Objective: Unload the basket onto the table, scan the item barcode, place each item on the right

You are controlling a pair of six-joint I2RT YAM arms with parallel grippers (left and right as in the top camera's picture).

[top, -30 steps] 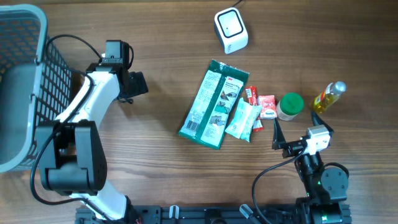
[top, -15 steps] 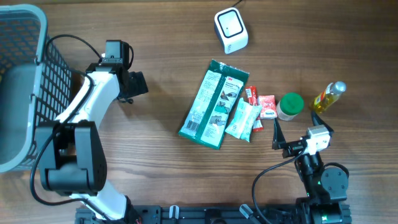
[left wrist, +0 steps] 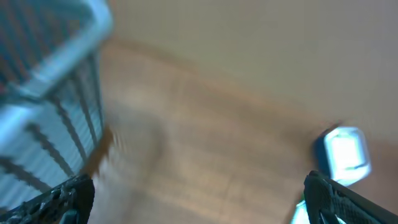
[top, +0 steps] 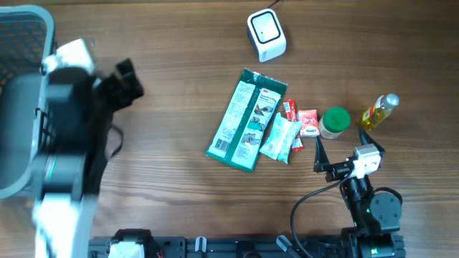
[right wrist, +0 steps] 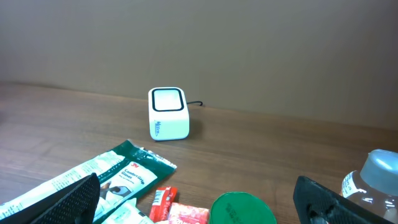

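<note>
Green flat plastic packet [top: 247, 120] lies mid-table, with small red sachets [top: 307, 122], a green-lidded jar [top: 335, 122] and a yellow bottle [top: 379, 111] crowded to its right. The white cube scanner [top: 266, 34] stands apart on the far side. Both claws are spread and empty: the left gripper [left wrist: 199, 199], blurred, is beside the grey wire basket [top: 29, 11] at the left edge, and the right gripper [right wrist: 199, 202] is just near of the jar. A reach from the right could topple jar or bottle, both tall and close. Bare wood between basket and packet gives the left arm room.
</note>
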